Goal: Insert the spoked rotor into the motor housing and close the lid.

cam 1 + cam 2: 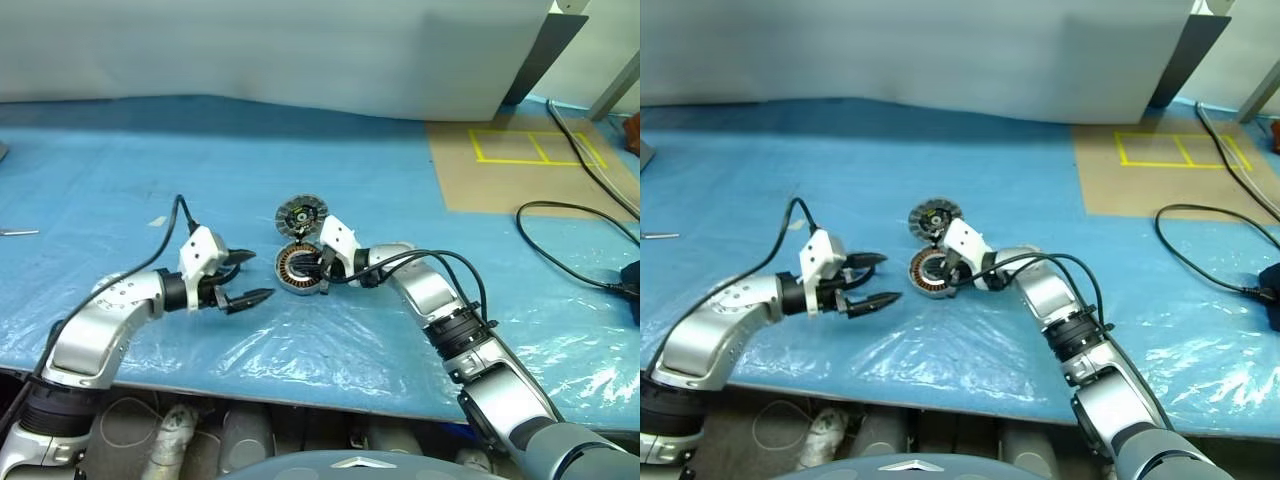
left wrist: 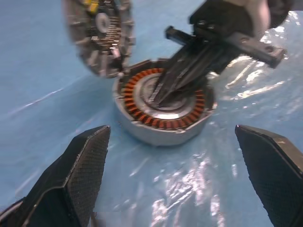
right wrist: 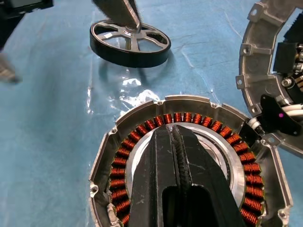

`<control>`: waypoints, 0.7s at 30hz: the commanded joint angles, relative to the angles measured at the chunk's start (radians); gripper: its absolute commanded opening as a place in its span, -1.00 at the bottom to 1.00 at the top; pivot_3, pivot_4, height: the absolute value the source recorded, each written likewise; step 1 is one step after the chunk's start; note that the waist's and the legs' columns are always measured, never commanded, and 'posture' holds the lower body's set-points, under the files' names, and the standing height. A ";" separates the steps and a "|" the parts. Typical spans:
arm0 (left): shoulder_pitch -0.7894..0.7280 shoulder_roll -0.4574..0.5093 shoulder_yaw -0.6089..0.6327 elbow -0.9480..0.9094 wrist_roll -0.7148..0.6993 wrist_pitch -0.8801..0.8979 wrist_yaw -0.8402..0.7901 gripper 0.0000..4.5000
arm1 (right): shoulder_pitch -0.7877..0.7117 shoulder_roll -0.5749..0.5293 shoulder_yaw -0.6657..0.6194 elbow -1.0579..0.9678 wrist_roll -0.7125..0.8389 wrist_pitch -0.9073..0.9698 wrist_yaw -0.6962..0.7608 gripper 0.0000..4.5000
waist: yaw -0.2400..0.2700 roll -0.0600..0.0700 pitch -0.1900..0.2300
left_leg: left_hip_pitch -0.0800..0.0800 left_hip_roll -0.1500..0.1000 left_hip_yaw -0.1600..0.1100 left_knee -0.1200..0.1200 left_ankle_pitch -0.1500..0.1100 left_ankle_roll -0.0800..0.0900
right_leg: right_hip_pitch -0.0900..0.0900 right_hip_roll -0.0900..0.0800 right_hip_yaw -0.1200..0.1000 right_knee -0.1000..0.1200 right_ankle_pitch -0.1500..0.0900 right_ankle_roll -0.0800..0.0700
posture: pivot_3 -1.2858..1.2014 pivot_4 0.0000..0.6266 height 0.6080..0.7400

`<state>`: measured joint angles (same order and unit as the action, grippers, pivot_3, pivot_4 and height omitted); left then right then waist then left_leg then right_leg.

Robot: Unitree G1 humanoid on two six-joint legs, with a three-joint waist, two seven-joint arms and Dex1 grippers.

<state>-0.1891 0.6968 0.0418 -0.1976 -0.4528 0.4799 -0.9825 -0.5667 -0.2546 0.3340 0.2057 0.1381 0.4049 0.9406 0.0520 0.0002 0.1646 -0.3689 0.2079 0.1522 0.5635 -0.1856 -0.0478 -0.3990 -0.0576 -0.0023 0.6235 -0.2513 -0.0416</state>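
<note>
Centrally on the blue plastic sheet (image 1: 420,290) the motor housing (image 1: 299,270) is seen lying flat, its ring of orange-copper windings facing up; the lid (image 1: 301,214) is set just behind it, at or against its far rim and tilted up, though actual contact cannot be judged; the right gripper (image 3: 176,135) is pressed fully together, nothing held between its fingers, and its closed tips are placed inside the housing over the silver centre, within the ring of windings; the left gripper (image 1: 240,278) is spread wide and empty, held just to the left of the housing and aimed toward it, apart from it; the spoked rotor (image 3: 130,42), a black ring with spokes, is seen in the right wrist view lying flat on the sheet beyond the housing, a dark fingertip (image 3: 124,12) at its hub.
</note>
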 commanded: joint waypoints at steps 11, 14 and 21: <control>-0.041 0.170 0.048 0.338 0.143 -0.260 -0.166 0.97 | 0.117 -0.125 -0.140 -0.342 0.138 0.212 -0.044 -0.98 | -0.008 -0.001 0.000 | -0.003 0.001 -0.001 -0.004 -0.002 -0.004 | -0.004 0.003 -0.001 -0.002 0.003 0.005 | 0.03 -0.52 1.00; -0.055 0.185 0.036 0.384 0.170 -0.311 -0.195 0.97 | 0.128 -0.121 -0.143 -0.345 0.142 0.222 -0.062 -0.98 | -0.004 -0.001 0.000 | -0.003 0.002 -0.002 -0.004 -0.002 -0.004 | -0.005 0.003 -0.002 -0.002 0.003 0.005 | 0.03 -0.52 1.00; -0.139 0.171 -0.031 0.465 0.241 -0.328 -0.214 0.97 | 0.117 -0.124 -0.117 -0.311 0.116 0.191 -0.081 -0.98 | 0.016 -0.001 0.000 | -0.002 0.000 0.000 -0.001 -0.001 -0.002 | -0.003 0.000 0.000 -0.001 0.000 0.000 | 0.03 -0.52 1.00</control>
<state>-0.3066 0.8644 0.0092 0.2635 -0.2244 0.1722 -1.1954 -0.4384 -0.3769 0.2161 -0.0902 0.2518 0.6167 0.8632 0.0683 -0.0004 0.1647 -0.3706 0.2080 0.1523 0.5623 -0.1866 -0.0501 -0.4022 -0.0577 -0.0023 0.6228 -0.2511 -0.0412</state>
